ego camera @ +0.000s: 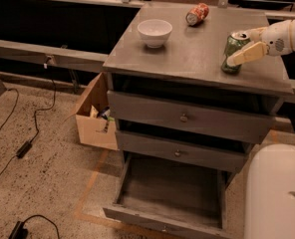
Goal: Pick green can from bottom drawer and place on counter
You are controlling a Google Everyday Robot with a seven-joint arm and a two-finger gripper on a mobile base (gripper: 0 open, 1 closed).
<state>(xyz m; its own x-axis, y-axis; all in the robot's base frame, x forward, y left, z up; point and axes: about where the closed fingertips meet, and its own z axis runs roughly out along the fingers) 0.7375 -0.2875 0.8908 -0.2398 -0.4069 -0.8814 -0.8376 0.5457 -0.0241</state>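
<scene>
The green can stands upright on the right part of the grey counter, near its front edge. My gripper reaches in from the right and is open around the can, with one finger across its front and the other behind its top. The bottom drawer is pulled open below and its tray holds nothing.
A white bowl and an orange-red can lying on its side are on the counter's far part. The two upper drawers are shut. A cardboard box stands left of the cabinet, with cables on the floor. My white body is at the lower right.
</scene>
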